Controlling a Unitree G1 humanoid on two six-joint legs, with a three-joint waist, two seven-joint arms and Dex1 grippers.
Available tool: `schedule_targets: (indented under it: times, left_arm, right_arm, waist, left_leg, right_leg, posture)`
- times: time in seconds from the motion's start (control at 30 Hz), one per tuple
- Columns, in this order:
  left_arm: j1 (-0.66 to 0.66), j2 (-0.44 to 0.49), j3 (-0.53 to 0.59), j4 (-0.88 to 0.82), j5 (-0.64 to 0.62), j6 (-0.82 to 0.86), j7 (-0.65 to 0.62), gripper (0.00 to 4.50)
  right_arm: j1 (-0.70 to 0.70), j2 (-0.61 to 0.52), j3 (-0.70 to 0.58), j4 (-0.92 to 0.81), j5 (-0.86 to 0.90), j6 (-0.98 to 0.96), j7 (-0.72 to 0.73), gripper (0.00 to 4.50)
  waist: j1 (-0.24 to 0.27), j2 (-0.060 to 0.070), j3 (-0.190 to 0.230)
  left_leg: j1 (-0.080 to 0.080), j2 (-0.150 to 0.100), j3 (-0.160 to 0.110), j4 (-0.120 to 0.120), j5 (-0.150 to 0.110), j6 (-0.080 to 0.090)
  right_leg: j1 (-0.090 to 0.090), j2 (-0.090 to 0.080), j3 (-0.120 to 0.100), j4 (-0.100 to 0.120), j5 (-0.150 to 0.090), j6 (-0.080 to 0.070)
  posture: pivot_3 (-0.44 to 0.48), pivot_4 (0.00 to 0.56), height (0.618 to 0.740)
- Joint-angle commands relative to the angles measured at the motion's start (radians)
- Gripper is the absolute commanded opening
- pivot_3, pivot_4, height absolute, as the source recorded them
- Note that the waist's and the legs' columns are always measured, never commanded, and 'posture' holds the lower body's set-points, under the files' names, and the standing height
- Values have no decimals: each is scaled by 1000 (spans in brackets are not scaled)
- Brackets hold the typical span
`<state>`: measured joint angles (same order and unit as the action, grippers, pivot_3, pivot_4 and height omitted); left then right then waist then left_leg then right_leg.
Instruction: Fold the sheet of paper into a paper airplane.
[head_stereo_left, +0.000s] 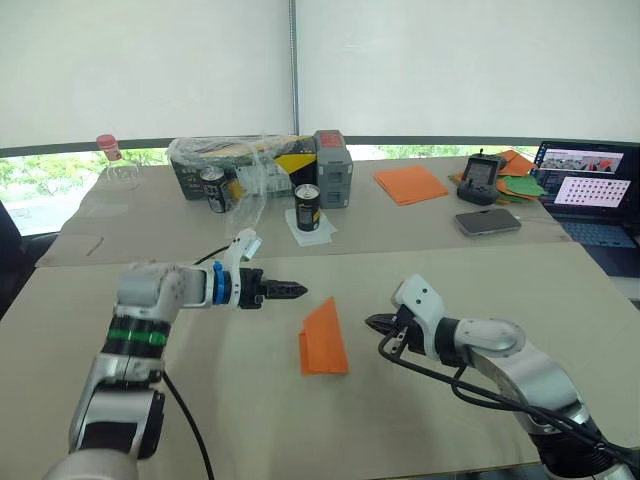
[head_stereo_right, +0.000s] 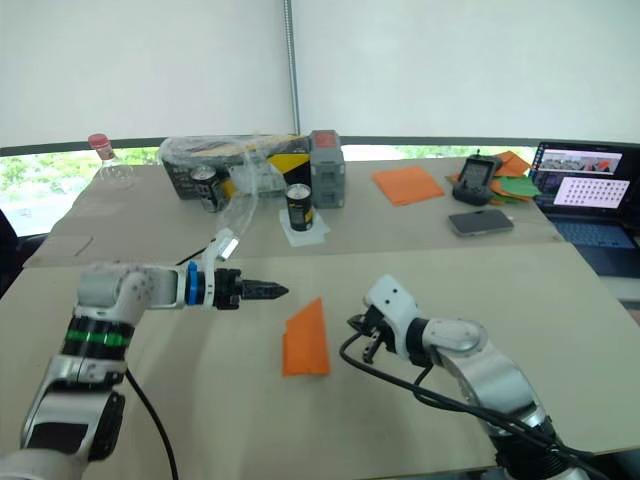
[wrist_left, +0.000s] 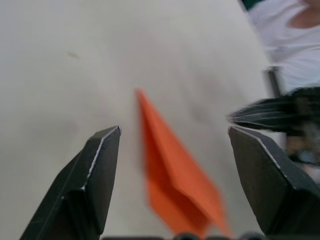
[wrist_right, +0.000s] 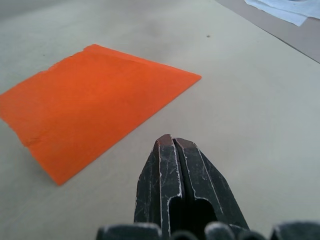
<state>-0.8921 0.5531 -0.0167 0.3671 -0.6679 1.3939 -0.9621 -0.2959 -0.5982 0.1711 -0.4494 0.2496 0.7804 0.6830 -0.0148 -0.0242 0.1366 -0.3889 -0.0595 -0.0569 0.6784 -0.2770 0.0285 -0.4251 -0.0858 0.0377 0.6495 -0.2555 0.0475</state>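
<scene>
The folded orange paper (head_stereo_left: 323, 339) lay flat on the table (head_stereo_left: 250, 410) between both grippers. The right gripper (head_stereo_left: 377, 323) was pressed together, empty. The left gripper (wrist_left: 170, 145) was spread, empty. The paper looked light, thin and slippery; its raised edge seemed best to pinch.

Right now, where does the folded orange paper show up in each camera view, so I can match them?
Left eye: folded paper on the table, between the left gripper and right gripper.
Right eye: same spot, centre.
Left wrist: pointed wedge between the open fingers.
Right wrist: flat, beyond the shut fingertips.
Shared landmark: the paper's pointed tip.
</scene>
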Motion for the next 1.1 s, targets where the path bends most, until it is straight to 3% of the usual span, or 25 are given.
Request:
schedule_targets:
  times: [0.03, 0.3, 0.6, 0.8, 0.9, 1.1]
  left_arm:
    - [-98, -13, -45, 150, 7, 53, -54, 3539]
    - [-232, -106, -222, 423, 152, -42, -128, 3539]
    - [-269, -171, -249, 542, 243, -128, -184, 3539]
    - [-248, -194, -294, 525, 282, -116, -227, 3539]
    - [-250, -212, -262, 547, 291, -116, -201, 2737]
    - [-254, -225, -166, 588, 282, -79, -133, 717]
  right_arm:
    - [1, -12, -31, -62, 15, 14, -11, 0]
    - [3, -16, -51, -122, 45, -5, -1, 0]
    - [38, -38, -92, -181, 106, -34, 38, 0]
    - [28, -60, -97, -176, 106, -40, 45, 0]
    - [22, -69, -106, -166, 105, -45, 47, 0]
    - [31, -82, -106, -155, 98, -57, 52, 0]
  waist:
    - [1, 0, 0]
    - [3, 0, 0]
    - [3, -1, 0]
    - [3, -1, 0]
    - [3, -1, 0]
    - [3, -1, 0]
  left_leg:
    - [0, 0, 0, 0, 1, -2]
    - [-1, -1, 1, 1, 2, -4]
    - [-2, -1, 1, 2, 1, -1]
    - [-2, -1, 1, 2, 0, 1]
    - [-2, -1, 1, 2, 0, 1]
    - [-2, -1, 1, 3, 0, 1]
  right_leg:
    - [0, 0, 0, 0, 0, 0]
    - [0, -1, 1, 0, 0, 0]
    - [-1, -1, 1, 0, 0, 0]
    - [-1, -1, 1, 0, 0, 1]
    - [-1, -1, 1, 0, 0, 1]
    - [-1, -1, 1, 1, 1, 1]
  posture:
    - [0, 150, 740]
    - [0, 150, 740]
    - [0, 150, 740]
    - [0, 150, 740]
    - [0, 150, 740]
    - [0, 150, 740]
